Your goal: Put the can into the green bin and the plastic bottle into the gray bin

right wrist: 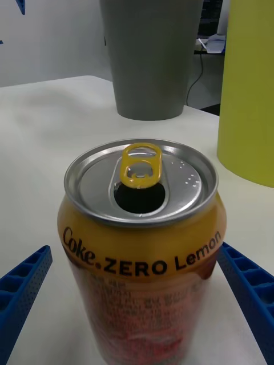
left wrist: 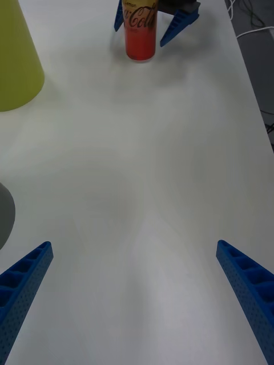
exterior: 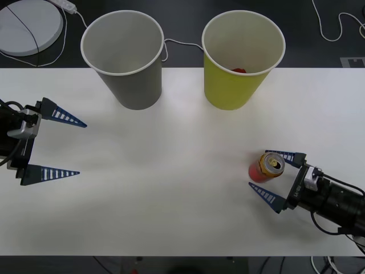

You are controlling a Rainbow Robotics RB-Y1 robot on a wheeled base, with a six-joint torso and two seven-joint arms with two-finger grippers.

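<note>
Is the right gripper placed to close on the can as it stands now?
Probably yes. The right gripper is open with one finger on each side of the upright can, and nothing stands between the fingers and the can. The left gripper waits far off.

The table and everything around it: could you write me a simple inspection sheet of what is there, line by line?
Surface: white table, bare in the middle.
Job's things: small red-orange drink can with a gold top, upright, near the right front; large gray tapered bin and large yellow-green tapered bin side by side at the far edge. Something red lies inside the green one.
Clutter: nothing seen on the table.
Grippers: right gripper open, blue fingers either side of the can, gaps showing in the right wrist view; left gripper open, over the left edge.
Cables: white cords on the dark floor behind.
Surroundings: white round disc at far left.
</note>
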